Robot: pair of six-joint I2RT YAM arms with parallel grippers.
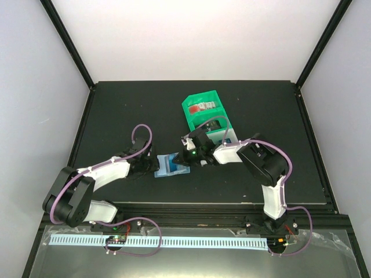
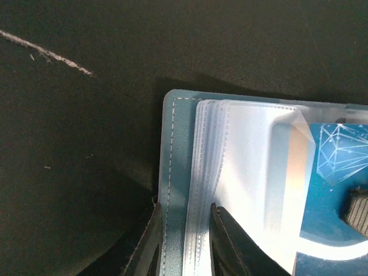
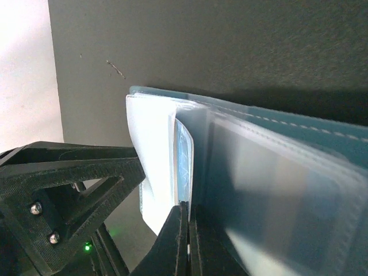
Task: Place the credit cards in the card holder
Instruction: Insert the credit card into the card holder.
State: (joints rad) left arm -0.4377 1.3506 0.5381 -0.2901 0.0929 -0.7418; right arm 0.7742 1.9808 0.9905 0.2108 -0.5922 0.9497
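The teal card holder [image 1: 171, 165] lies open on the black table between my two grippers. My left gripper [image 1: 146, 164] is partly open at its left edge: in the left wrist view its fingers [image 2: 221, 241] are apart at the teal cover [image 2: 175, 144] and a stack of clear sleeves. My right gripper [image 1: 188, 157] is shut on a blue credit card [image 3: 184, 152] with white line art, held edge-on between the sleeves of the card holder [image 3: 299, 123]. The same card [image 2: 345, 152] shows under a clear sleeve. More red-and-white cards [image 1: 204, 107] lie in a green bin.
The green bin [image 1: 200, 119] stands behind the right gripper, with a white bin [image 1: 223, 136] just in front of it. The left gripper's black frame [image 3: 69, 190] sits close to the right wrist. The black table ends at the enclosure walls.
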